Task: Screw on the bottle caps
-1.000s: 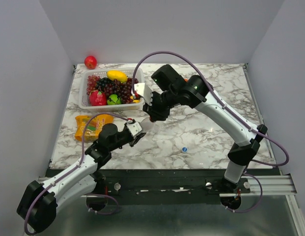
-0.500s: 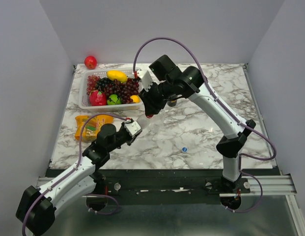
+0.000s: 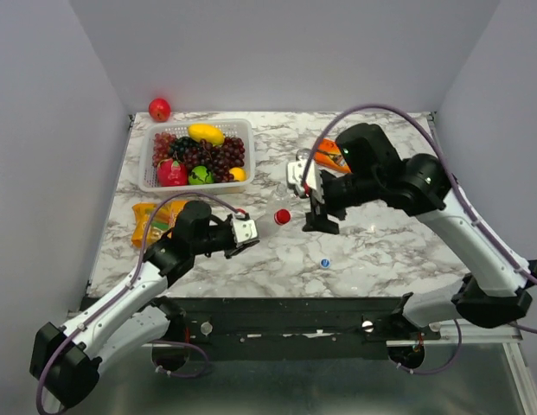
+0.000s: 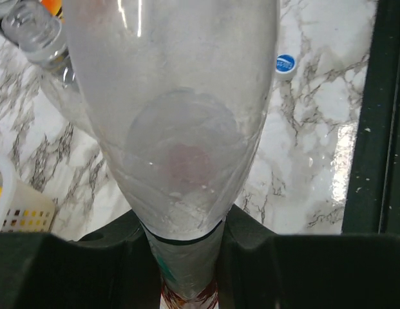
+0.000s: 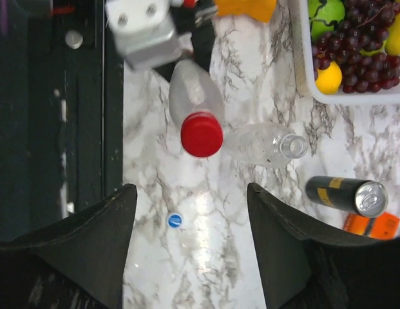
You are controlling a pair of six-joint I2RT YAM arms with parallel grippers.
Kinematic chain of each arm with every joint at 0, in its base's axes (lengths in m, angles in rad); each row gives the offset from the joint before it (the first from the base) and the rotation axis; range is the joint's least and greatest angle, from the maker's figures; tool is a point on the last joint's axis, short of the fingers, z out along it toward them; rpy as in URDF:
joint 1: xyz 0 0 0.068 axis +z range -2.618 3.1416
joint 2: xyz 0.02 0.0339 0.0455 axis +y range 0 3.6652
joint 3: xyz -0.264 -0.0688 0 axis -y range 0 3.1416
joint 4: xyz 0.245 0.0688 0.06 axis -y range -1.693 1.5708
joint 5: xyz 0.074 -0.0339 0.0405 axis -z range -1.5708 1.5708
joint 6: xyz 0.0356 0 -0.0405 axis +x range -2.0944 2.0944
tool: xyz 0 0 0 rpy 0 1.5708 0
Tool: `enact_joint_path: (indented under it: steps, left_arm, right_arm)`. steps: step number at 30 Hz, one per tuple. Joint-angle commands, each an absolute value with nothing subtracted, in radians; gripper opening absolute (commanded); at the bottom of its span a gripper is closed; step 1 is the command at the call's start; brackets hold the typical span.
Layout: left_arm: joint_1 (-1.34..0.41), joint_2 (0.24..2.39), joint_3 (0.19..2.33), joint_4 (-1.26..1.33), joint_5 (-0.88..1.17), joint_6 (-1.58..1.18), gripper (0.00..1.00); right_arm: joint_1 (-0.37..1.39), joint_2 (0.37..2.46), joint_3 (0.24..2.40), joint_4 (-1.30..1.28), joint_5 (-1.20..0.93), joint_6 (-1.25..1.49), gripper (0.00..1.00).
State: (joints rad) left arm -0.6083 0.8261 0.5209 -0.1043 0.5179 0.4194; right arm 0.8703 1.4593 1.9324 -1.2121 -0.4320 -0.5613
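**Surroundings.** Marble table [image 3: 380, 251].
- White basket [image 3: 148, 156] at the far left, filled with fruit [image 3: 207, 157].
- Red apple [image 3: 159, 109] at the far-left corner, outside the basket.
- Yellow-orange snack bag [image 3: 160, 220], lying flat in front of the basket, just beside the left arm.
- Dark can [image 5: 344, 195], standing upright, just beyond the plain bottle.
- Orange packet [image 5: 373, 225], next to the can.
- Nothing stands between the two grippers other than the bottles themselves.

**Task items.**
- Labelled bottle [image 4: 174, 129]: off the table, roughly horizontal, neck pointing toward the right arm. Only a strip of its label shows, down between the jaws in the left wrist view.
- Red cap [image 5: 201, 134]: sits on the mouth of the labelled bottle. How tightly it is seated cannot be told.
- Plain bottle [image 5: 267, 145]: stands upright on the marble, mouth uncapped. Its body is just beside the red cap.
- Blue cap [image 3: 324, 262]: loose on the table nearer the front edge, apart from both bottles.

**Tools.**
- Left gripper [image 3: 247, 233]: jaws clamped on the lower body of the labelled bottle, holding it up.
- Right gripper [image 5: 190, 193]: fingers spread wide with nothing between them. It hangs above the table, close to the red cap and clear of it.
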Motion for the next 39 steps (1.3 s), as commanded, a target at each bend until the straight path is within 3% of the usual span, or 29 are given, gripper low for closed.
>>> enact_joint_path:
  steps: [1, 9, 22, 39]
  left_arm:
    - [-0.606, 0.850, 0.627, -0.372, 0.716, 0.615, 0.00]
    - [-0.606, 0.899, 0.716, -0.466, 0.718, 0.683, 0.00]
    - [-0.606, 0.930, 0.746, -0.420, 0.706, 0.638, 0.00]
    - [-0.606, 0.910, 0.749, -0.419, 0.721, 0.655, 0.00]
  right_arm:
    - [0.874, 1.324, 1.656, -1.030, -0.462, -0.949, 0.77]
    - [0.888, 1.290, 1.640, -0.971, -0.555, -1.031, 0.72]
    - [0.940, 1.342, 1.693, -1.258, -0.618, -1.282, 0.65]
    - [0.951, 1.365, 1.647, -1.103, -0.545, -1.210, 0.53]
